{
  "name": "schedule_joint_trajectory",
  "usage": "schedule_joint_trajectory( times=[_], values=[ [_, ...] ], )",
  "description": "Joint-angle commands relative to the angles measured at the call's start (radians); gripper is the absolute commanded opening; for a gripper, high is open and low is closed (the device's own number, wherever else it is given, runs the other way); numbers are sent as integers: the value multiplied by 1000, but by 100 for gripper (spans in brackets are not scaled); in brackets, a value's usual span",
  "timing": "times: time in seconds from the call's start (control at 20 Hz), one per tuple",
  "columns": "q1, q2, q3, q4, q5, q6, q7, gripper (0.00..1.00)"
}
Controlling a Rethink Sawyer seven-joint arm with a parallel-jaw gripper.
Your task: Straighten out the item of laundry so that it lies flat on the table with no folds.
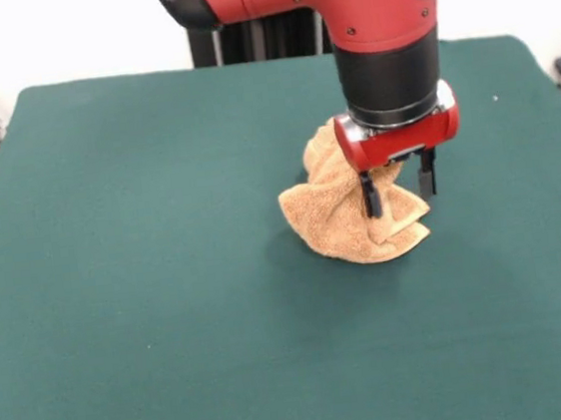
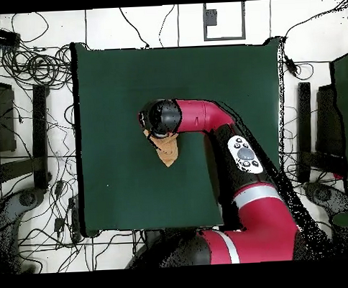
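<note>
The tan-orange towel (image 1: 346, 213) lies crumpled in a bunched heap a little right of the middle of the dark green table (image 1: 118, 287). My gripper (image 1: 399, 189) hangs straight down over the heap's right part, with its two black fingers (image 1: 371, 200) spread apart. One finger is in front of the cloth and the other is at its right edge. In the overhead view only a tan tip of the towel (image 2: 167, 154) shows beneath the arm's wrist (image 2: 161, 120), which hides the gripper. No label shows.
The green table (image 2: 110, 88) stretches wide on all sides of the towel. Cables and black stands lie on the floor beyond the table's edges.
</note>
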Motion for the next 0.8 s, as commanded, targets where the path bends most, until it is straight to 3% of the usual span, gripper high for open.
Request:
schedule_joint_trajectory(
  times=[0.05, 0.8],
  values=[
    [4, 37, 101, 77, -20, -4, -25, 100],
    [32, 94, 61, 37, -43, 35, -24, 100]
  ],
)
